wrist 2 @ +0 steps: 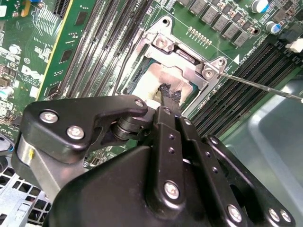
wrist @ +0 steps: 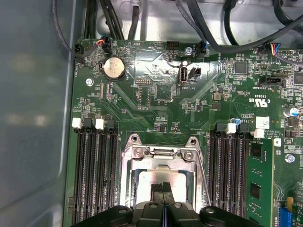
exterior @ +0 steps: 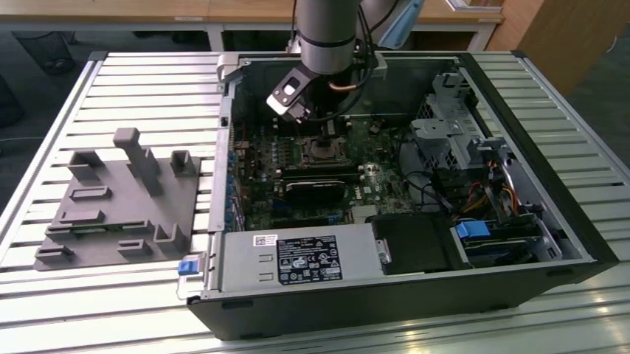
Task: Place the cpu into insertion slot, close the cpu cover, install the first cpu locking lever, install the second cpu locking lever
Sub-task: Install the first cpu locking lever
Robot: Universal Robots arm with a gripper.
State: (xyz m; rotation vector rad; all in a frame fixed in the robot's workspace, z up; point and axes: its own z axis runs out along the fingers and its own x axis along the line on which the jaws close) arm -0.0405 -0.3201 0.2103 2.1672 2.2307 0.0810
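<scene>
My gripper (wrist: 163,187) is shut, its two black fingertips pressed together with nothing visibly between them. It hangs low over the insertion slot (exterior: 320,153) in the open computer case. The cpu (wrist: 151,178) lies in that slot with its pale metal top showing. The silver cpu cover (wrist: 161,153) lies down around the chip like a frame. In the second wrist view the fingertips (wrist 2: 169,93) touch or nearly touch the cpu (wrist 2: 158,78) inside the cover's window. A thin wire locking lever (wrist 2: 260,86) sticks out sideways from the cover's corner, unlatched.
Long black memory slots (wrist: 92,170) flank the socket on both sides. Cables run along the board's edge by the drive cages. A black heatsink block (exterior: 315,188), a power supply (exterior: 295,258) and drive cages (exterior: 462,140) crowd the case. A grey fixture (exterior: 118,199) sits on the slatted table.
</scene>
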